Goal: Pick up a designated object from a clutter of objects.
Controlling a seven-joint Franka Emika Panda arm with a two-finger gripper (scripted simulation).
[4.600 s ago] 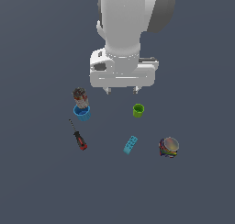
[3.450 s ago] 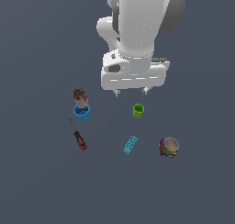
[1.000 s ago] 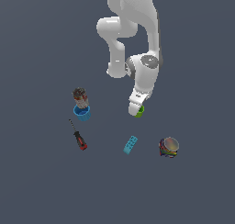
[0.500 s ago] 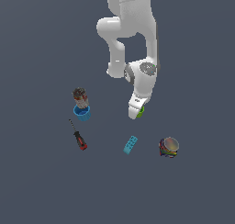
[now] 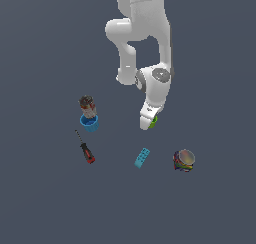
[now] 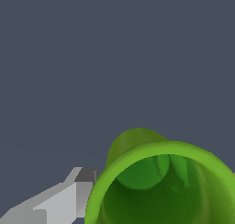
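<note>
The lime-green cup (image 5: 153,121) stands on the grey floor, mostly hidden under my gripper (image 5: 147,123), which has come down over it. In the wrist view the cup (image 6: 160,186) fills the frame's lower right, its opening towards the camera. One grey finger (image 6: 69,198) lies just outside the cup's rim, at or very near the wall. The other finger is hidden, so the jaw opening does not show. The rest of the clutter lies apart from the gripper.
A blue cup (image 5: 89,122) stands with a brown patterned can (image 5: 87,104) right behind it at the exterior view's left. A red-handled screwdriver (image 5: 85,148) lies below them. A teal brick (image 5: 142,158) and a multicoloured bowl (image 5: 184,160) lie nearer the camera than the green cup.
The arm has swung down from high above the clutter onto the green cup. Over the last second the gripper sank slightly lower around it. The other objects have not moved.
</note>
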